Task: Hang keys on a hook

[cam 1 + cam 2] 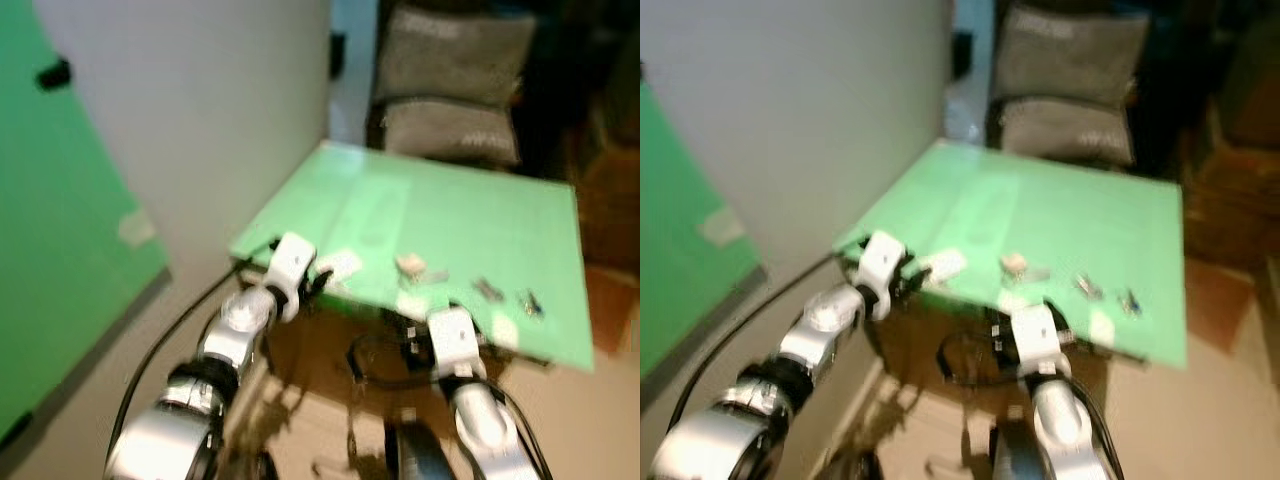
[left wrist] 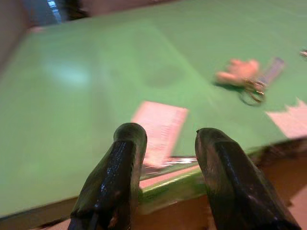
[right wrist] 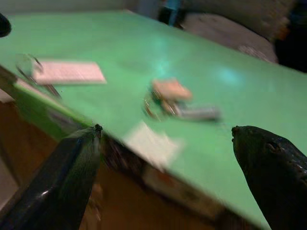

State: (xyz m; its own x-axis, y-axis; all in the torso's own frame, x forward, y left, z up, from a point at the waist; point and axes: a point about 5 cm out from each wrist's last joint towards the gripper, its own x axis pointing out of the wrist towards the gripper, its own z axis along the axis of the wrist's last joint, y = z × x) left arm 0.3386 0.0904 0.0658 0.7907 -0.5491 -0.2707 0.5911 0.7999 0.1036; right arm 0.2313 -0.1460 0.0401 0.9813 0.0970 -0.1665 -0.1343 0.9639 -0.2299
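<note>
Green-topped table in a corner against a grey wall; the keys, on a ring with a small tan fob, lie near its front edge, between a pale card on the robot's left and two smaller dark bits further right. Left gripper sits at the table's front edge just before the card, jaws narrowly apart and empty. Right gripper hangs just off the front edge below the keys, jaws wide and empty; a green panel stands on the left wall.
</note>
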